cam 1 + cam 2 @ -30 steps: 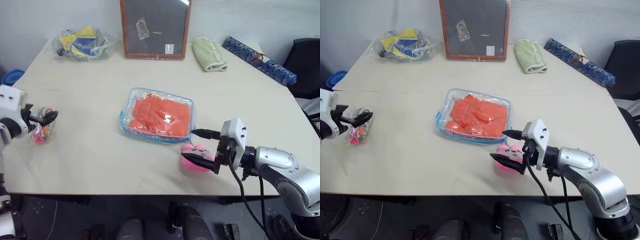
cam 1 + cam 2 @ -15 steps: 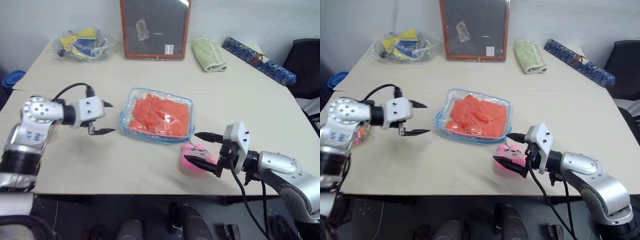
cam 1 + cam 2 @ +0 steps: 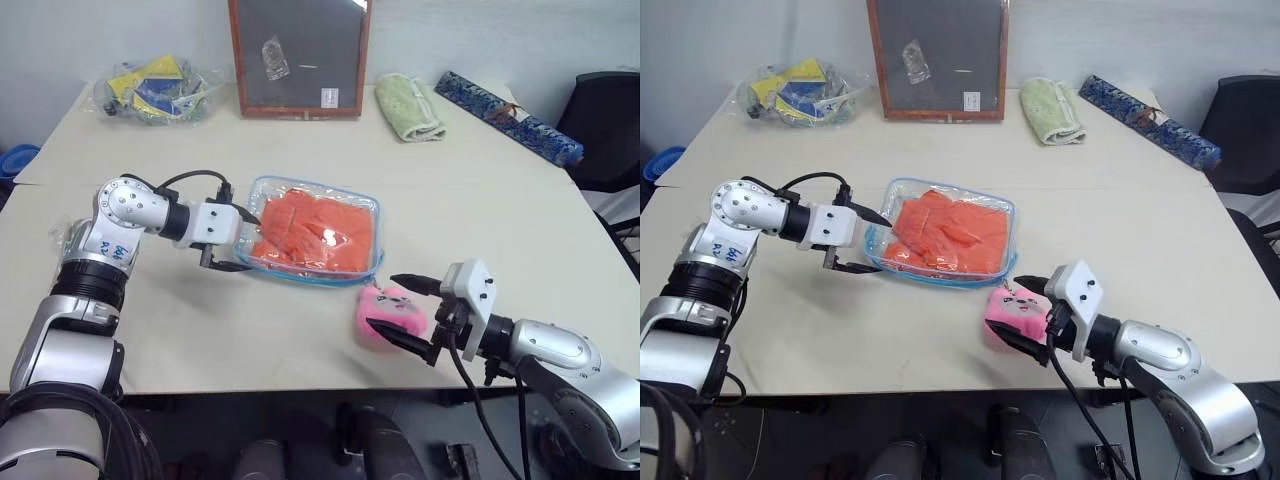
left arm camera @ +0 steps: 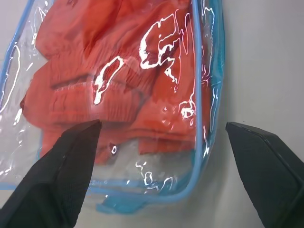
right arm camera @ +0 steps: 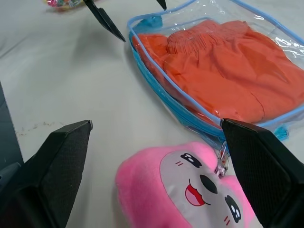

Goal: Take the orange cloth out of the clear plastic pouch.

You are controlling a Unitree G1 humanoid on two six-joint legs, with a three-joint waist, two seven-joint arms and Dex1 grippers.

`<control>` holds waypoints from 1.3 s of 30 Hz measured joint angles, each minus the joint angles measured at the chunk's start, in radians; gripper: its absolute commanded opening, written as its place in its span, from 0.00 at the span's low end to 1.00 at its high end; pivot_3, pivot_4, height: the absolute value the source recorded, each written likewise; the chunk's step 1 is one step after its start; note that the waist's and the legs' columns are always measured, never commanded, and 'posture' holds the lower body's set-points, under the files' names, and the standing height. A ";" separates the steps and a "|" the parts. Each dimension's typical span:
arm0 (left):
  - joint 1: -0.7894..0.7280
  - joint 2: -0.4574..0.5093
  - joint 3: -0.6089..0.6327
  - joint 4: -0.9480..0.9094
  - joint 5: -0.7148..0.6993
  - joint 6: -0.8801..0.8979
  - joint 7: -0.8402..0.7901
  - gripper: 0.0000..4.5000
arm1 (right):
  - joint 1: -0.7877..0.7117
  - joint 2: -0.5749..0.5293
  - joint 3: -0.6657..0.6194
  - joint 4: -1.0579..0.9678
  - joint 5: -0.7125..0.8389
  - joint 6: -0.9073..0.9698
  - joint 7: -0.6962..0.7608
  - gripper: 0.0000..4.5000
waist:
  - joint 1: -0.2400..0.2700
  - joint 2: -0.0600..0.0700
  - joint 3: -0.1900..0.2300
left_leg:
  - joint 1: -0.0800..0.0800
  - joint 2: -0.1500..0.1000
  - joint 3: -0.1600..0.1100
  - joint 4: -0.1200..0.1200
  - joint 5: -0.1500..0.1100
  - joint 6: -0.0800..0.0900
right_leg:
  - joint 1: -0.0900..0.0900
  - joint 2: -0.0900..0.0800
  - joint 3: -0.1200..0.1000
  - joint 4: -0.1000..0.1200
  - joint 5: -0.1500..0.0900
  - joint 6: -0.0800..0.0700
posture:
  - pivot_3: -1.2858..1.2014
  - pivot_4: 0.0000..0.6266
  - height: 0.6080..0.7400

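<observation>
The clear plastic pouch (image 3: 268, 190) with light blue edging lies flat mid-table, and the folded orange cloth (image 3: 315, 232) is inside it. My left gripper (image 3: 243, 243) is open at the pouch's left end, its fingers either side of that corner (image 4: 190, 190); I cannot tell if they touch it. The cloth (image 4: 109, 80) shows through the plastic in the left wrist view. The pink plush charm (image 3: 385, 312) lies at the pouch's near right corner. My right gripper (image 3: 380, 302) is open, with its fingers around the charm (image 5: 190, 190).
At the back stand a framed dark board (image 3: 298, 55), a clear bag of yellow and blue items (image 3: 150, 85), a pale green towel (image 3: 408, 105) and a blue patterned roll (image 3: 505, 115). A small packet of colourful bits (image 5: 61, 4) lies left of the pouch. A black chair (image 3: 610, 110) is at the right.
My left arm has swung right from the table's left edge to the pouch's left end, and its wrist has rolled. The right gripper has stayed by the charm.
</observation>
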 measured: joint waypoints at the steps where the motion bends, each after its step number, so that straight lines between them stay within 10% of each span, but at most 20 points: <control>1: -0.003 0.000 0.000 0.014 0.008 -0.012 0.000 0.99 | 0.001 0.000 -0.001 -0.001 0.000 0.000 -0.004 1.00 | 0.000 0.000 0.000 | 0.000 0.000 0.000 0.000 0.000 0.000 | 0.000 0.000 0.000 0.000 0.000 0.000 | 0.52 0.24 1.00; 9: -0.007 -0.067 -0.011 0.133 0.073 -0.105 0.068 0.87 | 0.003 0.000 -0.004 -0.006 0.002 0.002 -0.025 1.00 | 0.008 0.000 0.000 | 0.000 0.000 0.000 0.000 0.000 0.001 | 0.000 0.000 0.000 0.000 0.000 0.000 | 0.52 0.24 1.00; 20: 0.140 -0.033 0.024 -0.038 0.015 -0.061 0.044 0.20 | -0.002 -0.018 -0.019 -0.016 0.002 0.015 -0.026 1.00 | -0.001 0.000 0.000 | 0.001 0.004 -0.002 0.000 -0.001 0.001 | 0.000 0.000 0.000 0.000 0.000 0.000 | 0.52 0.24 1.00; 28: 0.471 0.035 0.057 -0.683 -0.070 0.340 0.062 0.20 | 0.010 -0.028 -0.028 -0.016 0.004 0.031 -0.023 1.00 | -0.003 0.000 0.000 | 0.001 0.004 -0.003 0.000 -0.001 0.001 | 0.000 -0.001 0.002 0.000 0.000 0.000 | 0.52 0.24 1.00; 39: 0.458 0.026 0.053 -0.650 0.032 0.314 0.216 0.20 | 0.063 -0.054 -0.076 -0.016 0.005 0.042 -0.010 1.00 | 0.010 0.000 0.000 | 0.001 0.003 -0.003 0.000 -0.001 0.001 | 0.001 -0.001 0.003 -0.003 0.000 0.000 | 0.52 0.24 1.00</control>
